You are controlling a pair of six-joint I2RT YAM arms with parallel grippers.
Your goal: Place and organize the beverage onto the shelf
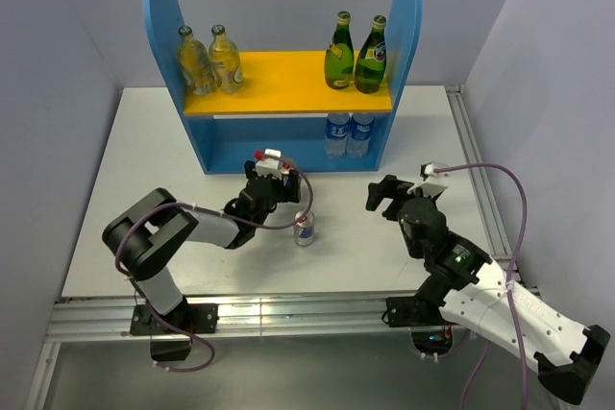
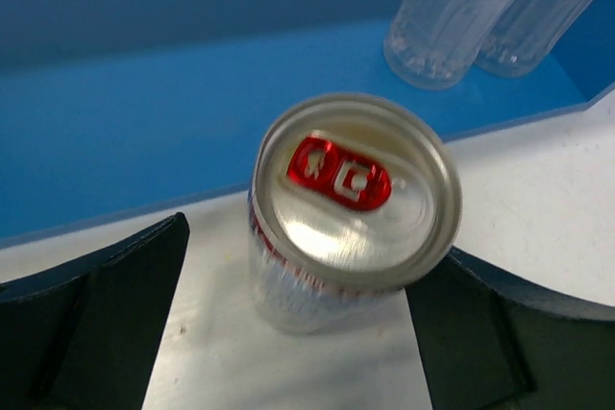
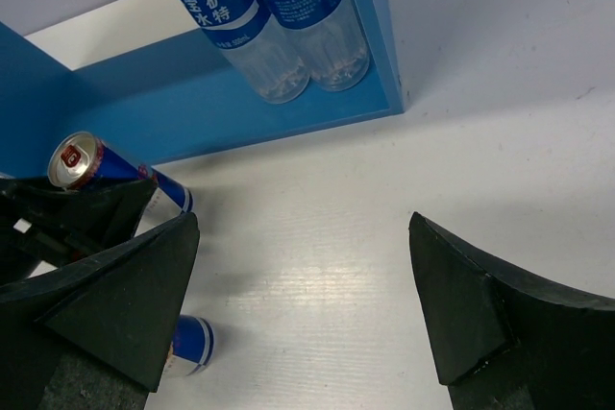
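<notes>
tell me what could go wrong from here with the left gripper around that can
1. The left gripper stands open around the upright can, which sits nearer one finger than the other. Closing may shove or tip it.
2. The second can stands loose beside the left arm. A swing could knock it over.
3. Two blue-labelled bottles already fill the right of the shelf's lower level. The can could bump them.

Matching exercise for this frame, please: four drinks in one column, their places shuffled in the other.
1. pair of dark green glass bottles
2. pair of pale yellowish clear bottles
3. pair of clear plastic bottles with blue labels
4. slim silver-blue-red can

A. blue shelf, lower level, right end
B. white table, inside the open left hand
C. yellow-orange upper board, left end
D. upper board, right end

Pairs: 1-D, 2-C, 3-A, 4-B.
</notes>
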